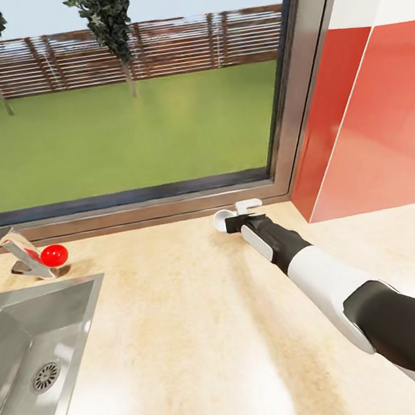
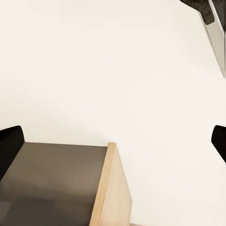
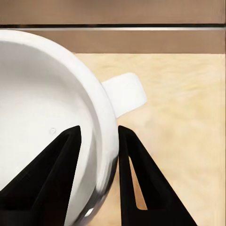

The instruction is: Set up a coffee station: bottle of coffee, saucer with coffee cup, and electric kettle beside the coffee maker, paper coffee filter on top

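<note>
A tiny white coffee cup (image 1: 221,219) stands at the back of the beige kitchen countertop (image 1: 183,316), close to the window frame. My right arm reaches out to it, and the right gripper (image 1: 235,223) holds its rim. In the right wrist view one black finger (image 3: 52,169) is inside the coffee cup (image 3: 47,84) and the other is outside its wall, with the right gripper (image 3: 99,129) shut on it. The cup's small handle (image 3: 125,94) sticks out beside the outer finger. My left gripper (image 2: 113,141) is open, its fingertips (image 2: 9,146) far apart over a pale surface.
A steel sink (image 1: 30,351) with a faucet (image 1: 15,251) and a red ball (image 1: 54,255) sits at the left. A red wall panel (image 1: 368,132) closes the counter's right end. The left wrist view has a wooden edge strip (image 2: 110,188) and a dark surface (image 2: 52,179).
</note>
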You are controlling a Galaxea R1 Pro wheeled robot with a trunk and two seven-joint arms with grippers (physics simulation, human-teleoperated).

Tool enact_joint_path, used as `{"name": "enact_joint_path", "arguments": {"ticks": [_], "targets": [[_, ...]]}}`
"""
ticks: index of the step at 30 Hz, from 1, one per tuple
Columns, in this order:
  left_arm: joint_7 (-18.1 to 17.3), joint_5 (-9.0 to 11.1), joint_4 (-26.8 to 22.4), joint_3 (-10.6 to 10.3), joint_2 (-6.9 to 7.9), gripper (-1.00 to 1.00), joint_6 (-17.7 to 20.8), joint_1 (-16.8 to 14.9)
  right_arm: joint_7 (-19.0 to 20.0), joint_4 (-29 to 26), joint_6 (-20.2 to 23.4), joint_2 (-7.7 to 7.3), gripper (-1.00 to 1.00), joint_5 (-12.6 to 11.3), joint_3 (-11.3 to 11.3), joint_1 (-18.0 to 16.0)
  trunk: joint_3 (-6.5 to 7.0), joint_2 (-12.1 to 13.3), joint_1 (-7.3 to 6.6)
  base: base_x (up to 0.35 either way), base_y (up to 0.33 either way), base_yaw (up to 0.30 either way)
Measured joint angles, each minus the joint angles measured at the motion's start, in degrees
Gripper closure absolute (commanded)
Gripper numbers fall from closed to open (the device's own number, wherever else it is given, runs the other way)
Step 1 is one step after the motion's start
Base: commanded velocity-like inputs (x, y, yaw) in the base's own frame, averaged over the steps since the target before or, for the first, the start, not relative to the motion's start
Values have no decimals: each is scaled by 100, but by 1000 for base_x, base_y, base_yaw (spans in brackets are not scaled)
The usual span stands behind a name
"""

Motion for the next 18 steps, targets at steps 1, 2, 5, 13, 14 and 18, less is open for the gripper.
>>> {"name": "enact_joint_path", "arguments": {"ticks": [1, 2, 5, 13, 14, 18], "targets": [[0, -1, 0, -2, -3, -100, 0, 0, 0, 0, 0, 12, 100, 1, 0, 0, 9, 0, 0, 0, 0, -66], [0, -2, -4, -7, -13, -100, -1, 0, 0, 0, -1, 49, 100, -5, 2, 3, 18, 0, 0, 0, 0, -66], [0, -3, -8, -8, -15, -100, -1, 0, 0, 5, 0, 101, 100, 1, 2, 8, 45, 0, 0, 0, 0, -66], [0, -3, -9, -7, -15, -100, -1, 0, 0, 9, 1, 153, 100, 2, 2, 26, 117, 0, 0, 0, 0, -66], [0, -3, -9, -8, -15, -100, -1, 0, 0, 9, 1, 154, 100, 2, 2, 28, 126, 0, 0, 0, 0, -66], [0, -3, -9, -8, -18, -100, -1, 0, 0, 7, 1, 154, 100, 4, 2, 32, 162, 0, 0, -1, 0, -66]]}}
